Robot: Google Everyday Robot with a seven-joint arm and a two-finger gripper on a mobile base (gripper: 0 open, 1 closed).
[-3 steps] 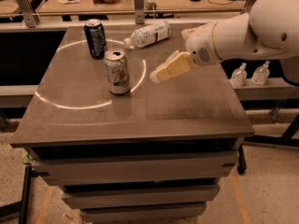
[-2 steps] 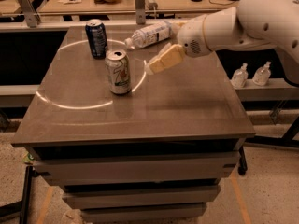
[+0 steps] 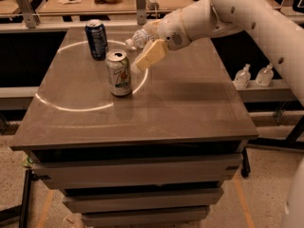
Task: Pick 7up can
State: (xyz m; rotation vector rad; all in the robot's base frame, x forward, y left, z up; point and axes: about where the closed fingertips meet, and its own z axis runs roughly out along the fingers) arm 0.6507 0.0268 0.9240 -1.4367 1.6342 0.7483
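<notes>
The whitish-silver, green-marked 7up can (image 3: 118,73) stands left of centre; the cream gripper (image 3: 140,64), just upper-right of it (open), should approach level, straddling its middle.

Cream gripper (image 3: 143,61) near whitish-silver, green-and-red 7up can (image 3: 118,74); dark blue can (image 3: 96,40) behind.

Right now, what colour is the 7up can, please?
The 7up can is whitish-silver with green markings, camera view; gripper beside it.
</notes>
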